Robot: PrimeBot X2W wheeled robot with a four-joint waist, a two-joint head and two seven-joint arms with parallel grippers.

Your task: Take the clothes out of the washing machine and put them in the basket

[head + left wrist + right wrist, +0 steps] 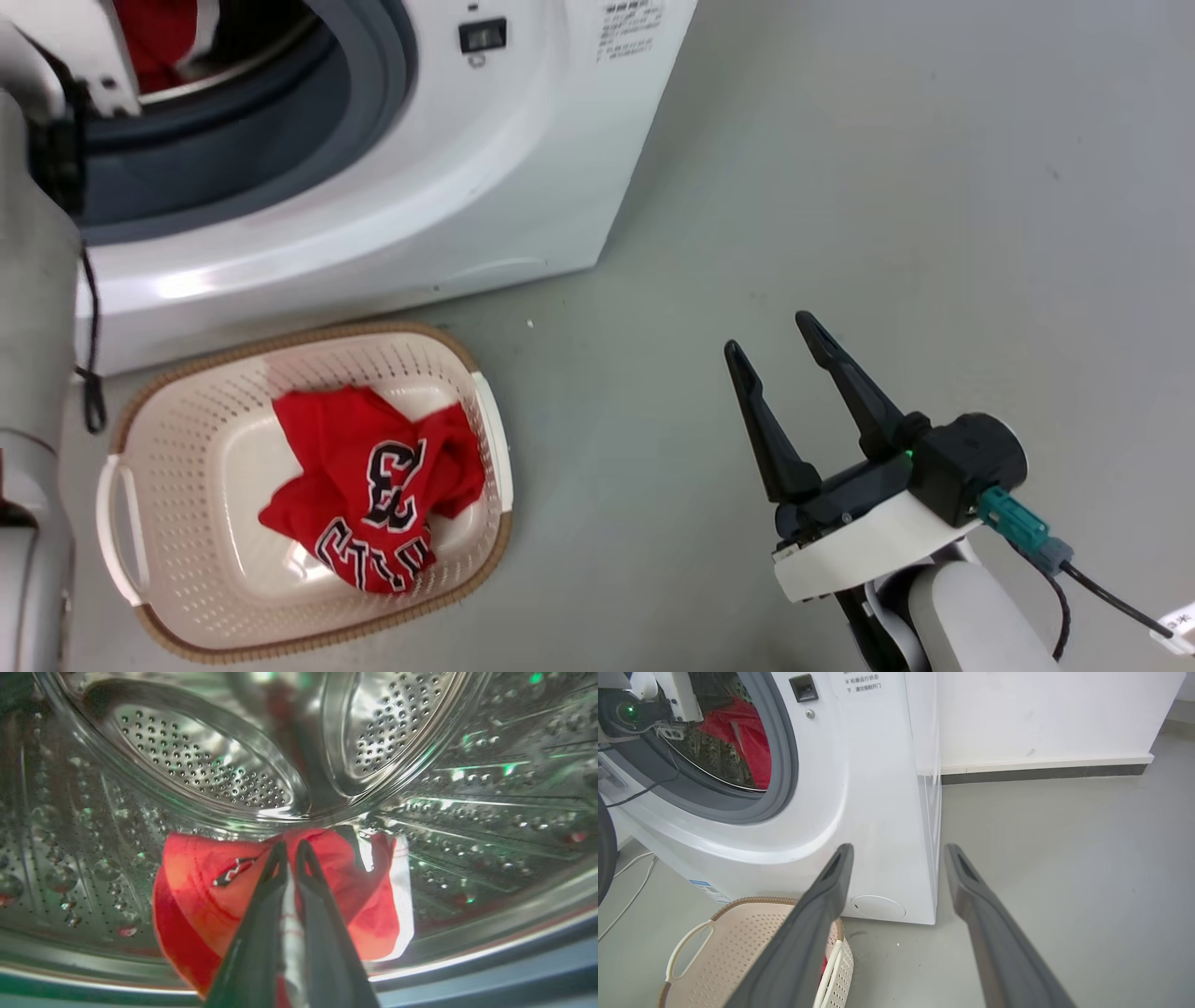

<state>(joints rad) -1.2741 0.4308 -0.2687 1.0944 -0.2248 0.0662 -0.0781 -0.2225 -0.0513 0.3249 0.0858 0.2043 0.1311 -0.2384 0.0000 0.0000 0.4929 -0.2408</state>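
The white washing machine (485, 168) stands open at the upper left. Inside its steel drum (187, 765) lies a red garment (201, 882), and my left gripper (292, 848) is shut on it, with white-striped fabric pinched between the fingers. That garment also shows through the porthole (747, 742) (159, 37). My left forearm (37, 308) reaches up into the opening. In front of the machine the cream basket (308, 338) holds another red garment (373, 485) with the number 33. My right gripper (768, 332) hovers open over the floor to the basket's right, holding nothing (899, 849).
Grey floor (934, 187) spreads to the right of the machine and basket. A white wall with a dark skirting (1041, 771) runs behind. A white cable (626, 896) lies on the floor left of the basket (738, 942). A black cable (91, 373) hangs along my left arm.
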